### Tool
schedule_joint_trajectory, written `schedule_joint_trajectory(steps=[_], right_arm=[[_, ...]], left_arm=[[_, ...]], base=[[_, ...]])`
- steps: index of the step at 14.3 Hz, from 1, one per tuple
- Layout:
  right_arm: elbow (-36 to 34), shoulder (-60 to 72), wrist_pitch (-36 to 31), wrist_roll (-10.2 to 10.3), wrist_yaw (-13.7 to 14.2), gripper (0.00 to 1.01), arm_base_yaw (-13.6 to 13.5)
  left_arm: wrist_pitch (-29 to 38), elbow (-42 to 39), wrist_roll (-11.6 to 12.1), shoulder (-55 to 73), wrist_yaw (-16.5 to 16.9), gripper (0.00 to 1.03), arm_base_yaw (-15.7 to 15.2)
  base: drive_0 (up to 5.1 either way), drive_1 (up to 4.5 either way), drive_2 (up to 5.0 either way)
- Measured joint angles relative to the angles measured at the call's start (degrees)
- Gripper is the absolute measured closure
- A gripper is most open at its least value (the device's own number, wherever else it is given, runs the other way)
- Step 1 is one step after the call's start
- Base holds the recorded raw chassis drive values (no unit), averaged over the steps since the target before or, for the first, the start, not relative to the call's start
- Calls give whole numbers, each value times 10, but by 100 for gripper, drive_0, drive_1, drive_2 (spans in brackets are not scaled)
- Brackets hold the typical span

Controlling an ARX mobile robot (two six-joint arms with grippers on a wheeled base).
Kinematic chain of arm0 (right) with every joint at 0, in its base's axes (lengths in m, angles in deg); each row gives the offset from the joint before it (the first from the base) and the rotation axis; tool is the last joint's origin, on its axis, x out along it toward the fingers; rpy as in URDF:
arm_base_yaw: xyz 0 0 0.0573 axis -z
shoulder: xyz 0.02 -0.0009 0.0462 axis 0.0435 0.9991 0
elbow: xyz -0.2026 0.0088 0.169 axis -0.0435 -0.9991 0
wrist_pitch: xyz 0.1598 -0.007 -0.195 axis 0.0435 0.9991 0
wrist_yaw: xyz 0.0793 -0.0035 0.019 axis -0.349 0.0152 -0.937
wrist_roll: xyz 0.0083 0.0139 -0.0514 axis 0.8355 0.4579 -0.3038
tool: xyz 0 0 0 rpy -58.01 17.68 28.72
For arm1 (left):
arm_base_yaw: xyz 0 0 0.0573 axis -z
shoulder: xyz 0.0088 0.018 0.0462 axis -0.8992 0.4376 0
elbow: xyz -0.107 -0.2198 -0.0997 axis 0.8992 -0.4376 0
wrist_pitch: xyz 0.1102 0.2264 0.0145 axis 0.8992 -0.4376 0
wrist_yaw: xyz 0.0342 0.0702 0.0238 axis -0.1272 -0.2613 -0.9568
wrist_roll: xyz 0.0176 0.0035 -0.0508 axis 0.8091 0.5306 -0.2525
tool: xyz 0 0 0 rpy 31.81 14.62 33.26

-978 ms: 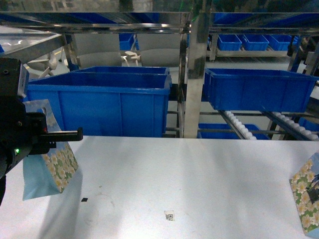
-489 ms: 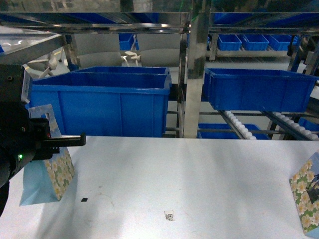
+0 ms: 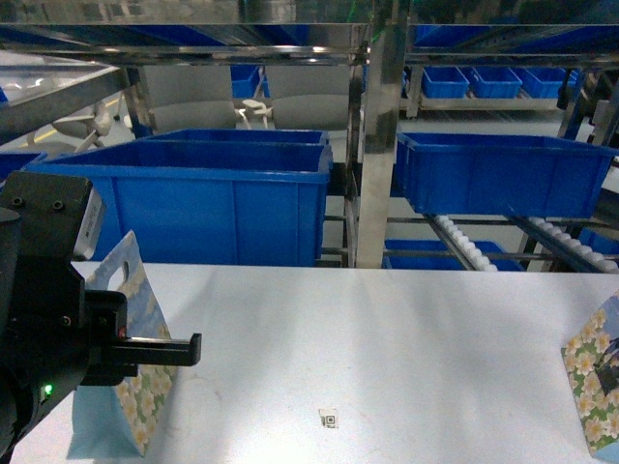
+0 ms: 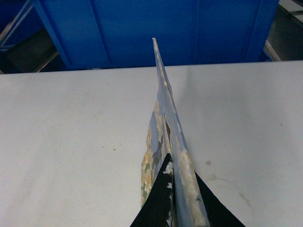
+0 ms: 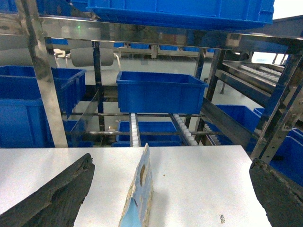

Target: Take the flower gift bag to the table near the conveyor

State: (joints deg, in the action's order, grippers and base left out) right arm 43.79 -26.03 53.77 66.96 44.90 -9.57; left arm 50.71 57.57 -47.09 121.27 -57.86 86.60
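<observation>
White table (image 3: 387, 338) bears a square code sticker (image 3: 330, 419), unreadable.

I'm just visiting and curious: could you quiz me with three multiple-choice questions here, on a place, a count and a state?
1. Where is the flower gift bag that the left claw grips? A in a blue bin; B at the white table's left side; C on the rollers.
2. How many flower gift bags does the head view show? A one; B two; C four.
3. The right claw is: A open; B clamped shut; C holding a bin.
Answers: B, it is over the tabletop's left side. B, a second flower gift bag shows at the right edge. A, its fingers stand wide apart.
</observation>
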Motion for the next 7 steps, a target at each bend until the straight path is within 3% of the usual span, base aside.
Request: schedule_joint_trajectory(steps=[5, 6, 7], right_arm=[[0, 0, 0, 0, 0, 3, 0], [0, 0, 0, 0, 0, 3, 0], [0, 0, 0, 0, 0, 3, 0]], left_arm=[[-27, -8, -6, -36, -7, 79, 20], [-41, -8, -6, -57, -17, 67, 34], [-66, -9, -8, -87, -23, 41, 50]], base=[[0, 0, 0], [0, 0, 0], [0, 0, 0]])
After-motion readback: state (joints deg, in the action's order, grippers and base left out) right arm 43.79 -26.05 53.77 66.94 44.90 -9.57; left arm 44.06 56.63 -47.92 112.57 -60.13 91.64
